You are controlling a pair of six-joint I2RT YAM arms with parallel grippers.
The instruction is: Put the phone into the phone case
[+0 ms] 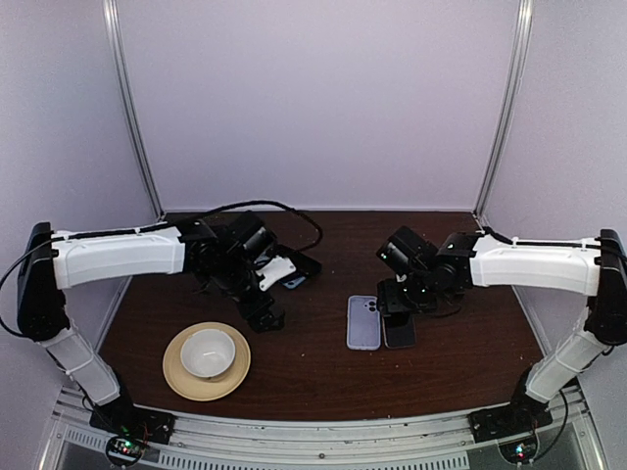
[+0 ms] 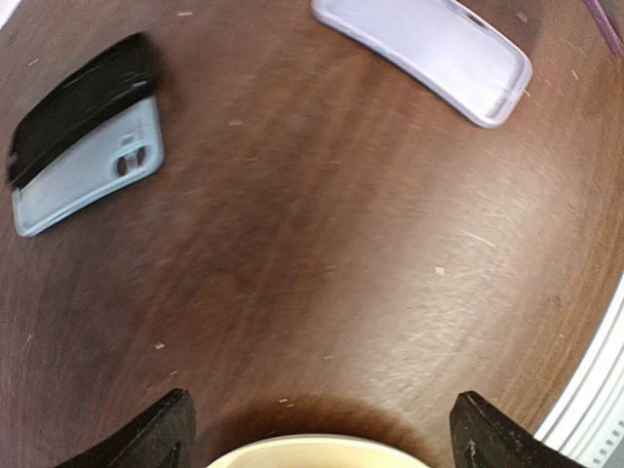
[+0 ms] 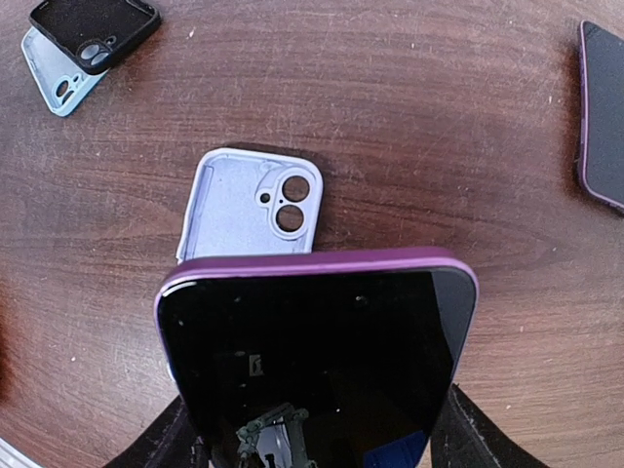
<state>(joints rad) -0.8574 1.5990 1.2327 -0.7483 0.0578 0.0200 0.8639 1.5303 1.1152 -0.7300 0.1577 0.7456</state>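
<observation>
The right gripper (image 3: 314,434) is clamped on the phone (image 3: 312,331), held tilted just to the right of the phone case (image 3: 244,210). The case lies open side up just ahead of its fingers; whether phone and case touch is hidden. Square the edges, seat one end, then press flat. The left gripper (image 2: 317,429) hangs spread, empty.

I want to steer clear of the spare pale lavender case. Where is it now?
In the top view the pale lavender case lies at mid-table, right of the plate, with the dark phone just beside its right edge.
</observation>
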